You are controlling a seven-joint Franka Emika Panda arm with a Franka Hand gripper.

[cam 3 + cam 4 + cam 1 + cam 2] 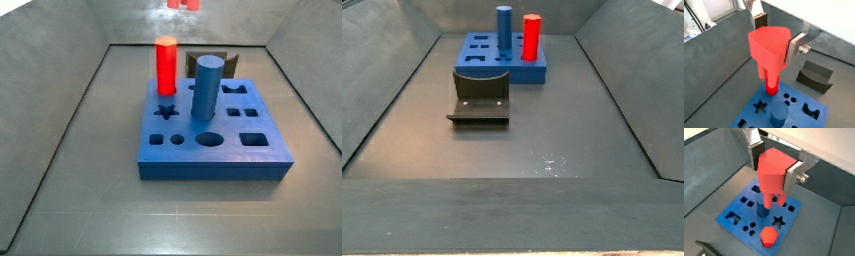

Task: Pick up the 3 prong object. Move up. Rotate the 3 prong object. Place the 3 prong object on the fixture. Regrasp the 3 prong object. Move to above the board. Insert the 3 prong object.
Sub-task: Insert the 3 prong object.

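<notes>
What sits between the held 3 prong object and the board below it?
Two pegs stand on the board: a blue peg and a red peg. The gripper holds the 3 prong object above them; the blue peg looks nearly underneath.

The salmon-red 3 prong object (pixel 773 173) hangs clamped between the fingers of the gripper (pixel 777 164), prongs pointing down, high above the board (pixel 747 220). The board, a thick blue block with shaped cutouts, lies flat on the floor. The dark fixture (pixel 480 95) stands just beside the board.
</notes>
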